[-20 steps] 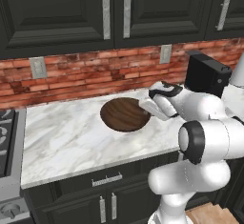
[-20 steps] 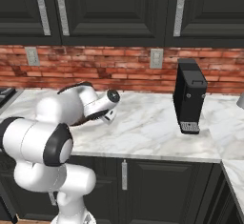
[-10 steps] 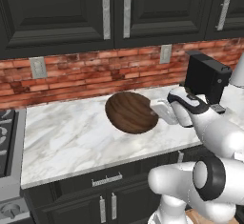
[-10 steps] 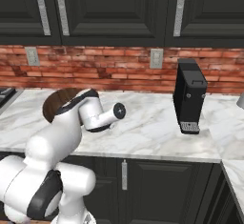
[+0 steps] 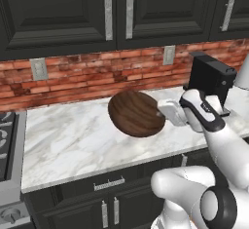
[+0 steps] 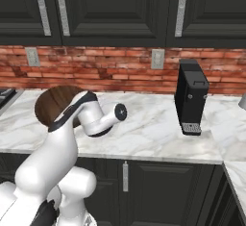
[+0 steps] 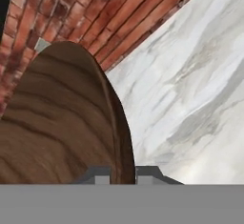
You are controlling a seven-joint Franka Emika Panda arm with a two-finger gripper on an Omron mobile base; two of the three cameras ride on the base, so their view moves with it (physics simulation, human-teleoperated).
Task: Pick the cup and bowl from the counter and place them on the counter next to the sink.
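Fingers (image 7: 99, 174) of the white robot arm's gripper (image 7: 123, 174) pinch the rim of the wide, shallow, dark brown wooden bowl (image 5: 135, 114), one small dark tip on each side of the thin edge, as the hand view shows. The bowl hangs clear of the white, grey-veined marble bench (image 5: 73, 143), tipped up on edge so that its grained face turns toward the left base camera, with the red brick backsplash (image 5: 87, 79) behind it. From the right base view, a curve of the same brown wood (image 6: 53, 106) shows behind the arm's wrist, again above the marble and not resting on it.

By the look of things, the job is in its early middle: the bowl is picked up and held aloft, but it has not been set down, and no sink is visible in these pictures, so the carry to its spot appears to lie ahead. No cup can be made out either, so whether it has been dealt with cannot be told. A tall black box-shaped appliance (image 6: 190, 96) stands on the bench to the arm's right, near the wall, well apart from the lifted bowl. With the rim held so narrowly and the bowl tilted, a slip during the carry seems the main risk.
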